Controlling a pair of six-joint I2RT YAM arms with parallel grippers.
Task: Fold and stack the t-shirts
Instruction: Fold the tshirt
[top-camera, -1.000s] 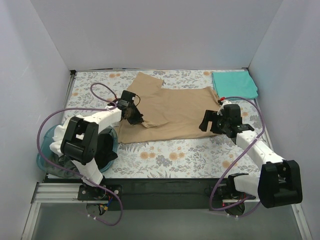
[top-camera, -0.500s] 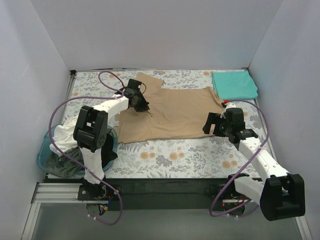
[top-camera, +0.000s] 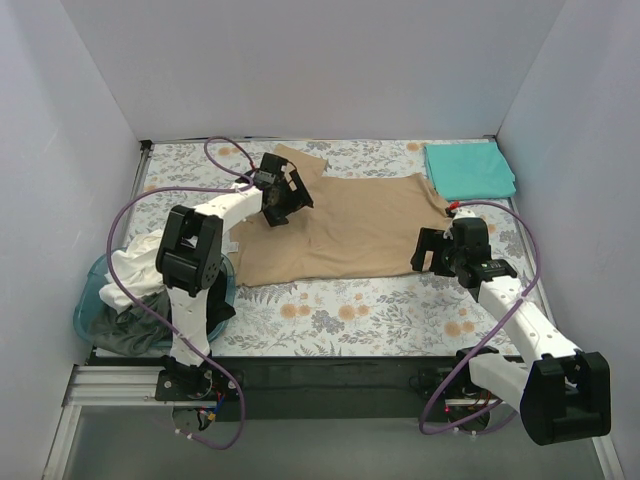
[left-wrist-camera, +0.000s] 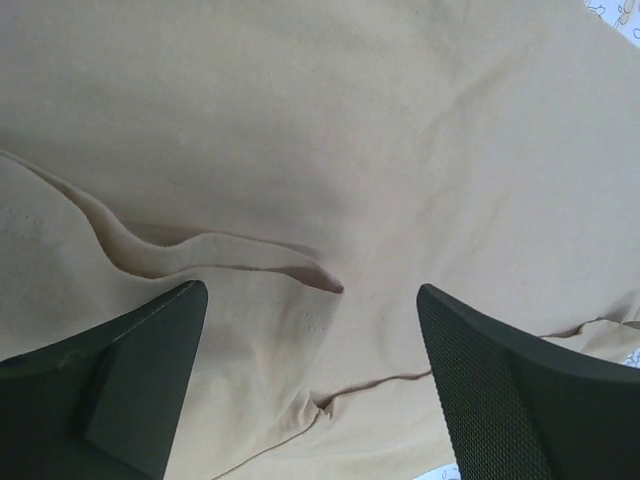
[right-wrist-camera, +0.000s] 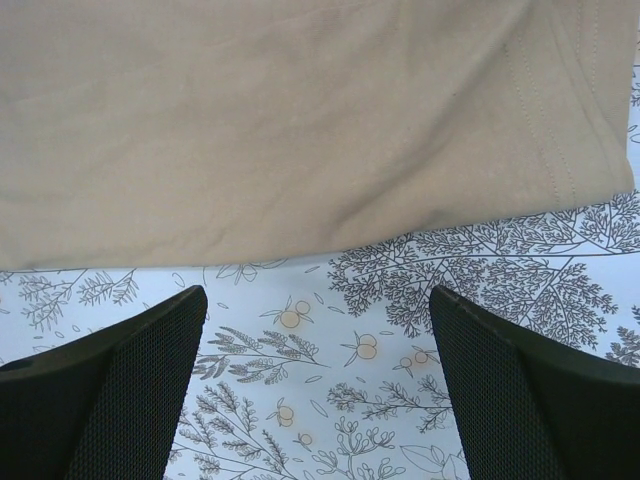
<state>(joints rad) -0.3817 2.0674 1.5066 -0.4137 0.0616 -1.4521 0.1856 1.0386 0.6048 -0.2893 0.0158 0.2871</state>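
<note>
Flat tan t-shirt (top-camera: 350, 225), folded teal t-shirt (top-camera: 468, 170)

Lab robot test cell: plain white panels (top-camera: 300, 70) wall three sides of the floral-covered table (top-camera: 340, 310); aluminium rail (top-camera: 110, 385) along its near edge.

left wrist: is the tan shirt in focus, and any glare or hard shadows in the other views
Left wrist: tan t-shirt sharp, only a soft shadow under its fold. Right wrist: hem stitching and floral tablecloth print crisp, no glare. Top external: even diffuse light, faint shadows, no blur.
</note>
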